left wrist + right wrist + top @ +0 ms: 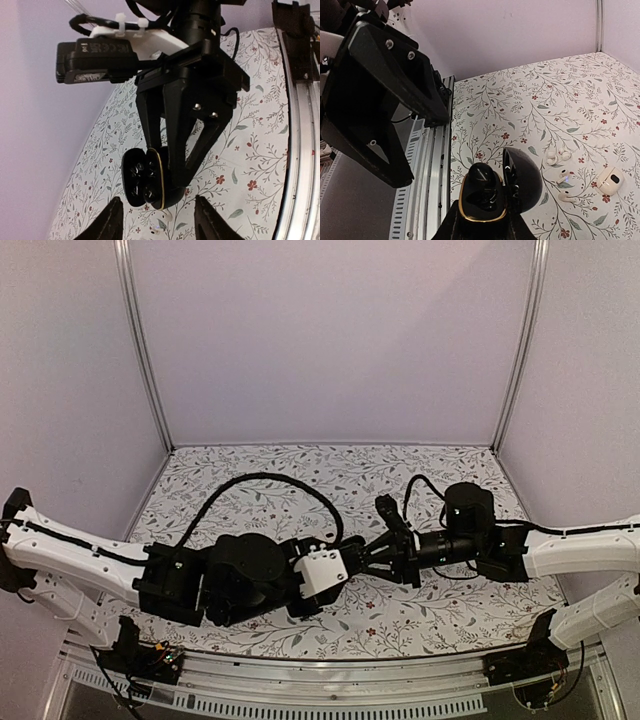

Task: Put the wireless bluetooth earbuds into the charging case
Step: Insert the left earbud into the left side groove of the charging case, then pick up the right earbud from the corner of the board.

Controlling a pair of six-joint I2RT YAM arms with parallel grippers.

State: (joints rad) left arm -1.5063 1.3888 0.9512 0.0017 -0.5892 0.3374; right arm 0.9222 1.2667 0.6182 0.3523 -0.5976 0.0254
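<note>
The left gripper (161, 224) shows only two dark fingertips at the bottom edge, spread wide apart. Just ahead of them the right gripper (167, 172) reaches in from above, its fingers clamped on a black case (142, 182) with a gold rim and its lid swung open. Tiny white bits (160, 229) lie on the floral cloth (250, 165) between the left fingertips, too small to identify. A metal rail (300, 150) runs along the right side.
</note>
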